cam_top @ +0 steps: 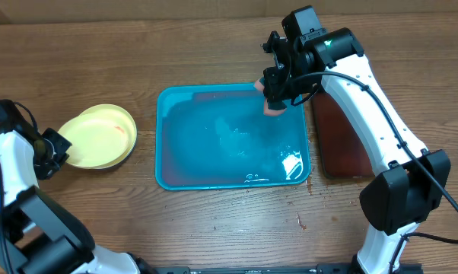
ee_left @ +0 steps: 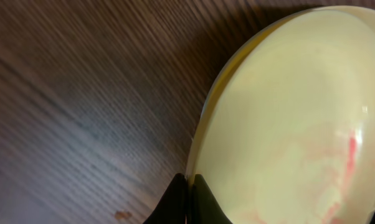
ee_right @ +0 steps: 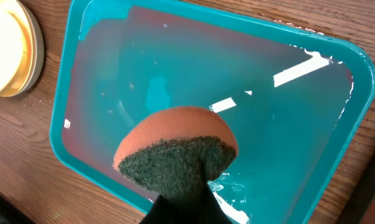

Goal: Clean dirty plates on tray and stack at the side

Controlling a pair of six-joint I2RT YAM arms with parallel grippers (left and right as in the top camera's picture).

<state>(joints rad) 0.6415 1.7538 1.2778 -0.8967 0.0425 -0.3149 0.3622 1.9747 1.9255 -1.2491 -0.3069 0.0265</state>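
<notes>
A pale yellow-green plate (cam_top: pixel 100 135) with a faint red smear is held above the table left of the turquoise tray (cam_top: pixel 214 141); another rim shows under it. My left gripper (cam_top: pixel 52 148) is shut on its left rim, as the left wrist view shows: jaws (ee_left: pixel 189 186) pinching the plate's edge (ee_left: pixel 287 112). My right gripper (cam_top: pixel 273 97) is shut on an orange sponge with a dark green scouring face (ee_right: pixel 175 143), held above the tray's far right corner. The tray (ee_right: pixel 287 124) holds water and no plates. No light blue plate is in view.
A narrow dark brown-red tray (cam_top: pixel 343 144) lies right of the turquoise tray, under my right arm. Water droplets sit at the turquoise tray's front right corner (cam_top: pixel 290 166). Bare wooden table surrounds the trays.
</notes>
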